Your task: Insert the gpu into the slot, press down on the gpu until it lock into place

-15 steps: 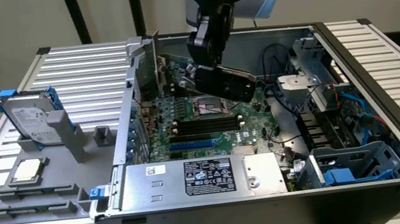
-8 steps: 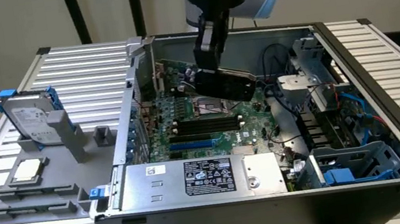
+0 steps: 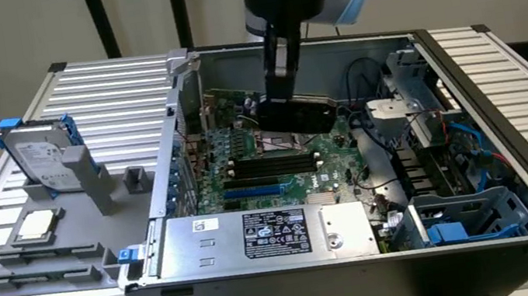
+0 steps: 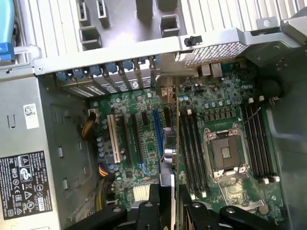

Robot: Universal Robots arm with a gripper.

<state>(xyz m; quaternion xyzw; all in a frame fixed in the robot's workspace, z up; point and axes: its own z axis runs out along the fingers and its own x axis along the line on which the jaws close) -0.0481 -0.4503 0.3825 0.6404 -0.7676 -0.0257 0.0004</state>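
Observation:
The gpu (image 3: 299, 115), a black card with a green board edge, hangs inside the open computer case above the motherboard, and my gripper (image 3: 284, 102) is shut on it from above. In the wrist view the gpu (image 4: 169, 158) appears edge-on between my two black fingers (image 4: 148, 213), my gripper (image 4: 170, 213) closed on its sides. The slot (image 3: 253, 193) is a bright-blue strip on the board, nearer the silver box than the card is. In the wrist view the slot (image 4: 157, 127) runs parallel to the card's edge and close beside it. The card stands above the board, apart from the slot.
A silver labelled power supply (image 3: 267, 234) fills the case's near end. Black memory strips (image 3: 272, 164) and an open CPU socket (image 4: 225, 153) lie beside the card. Cables and a blue-grey drive cage (image 3: 463, 220) crowd the exterior view's right. A hard drive (image 3: 41, 162) stands outside on the left.

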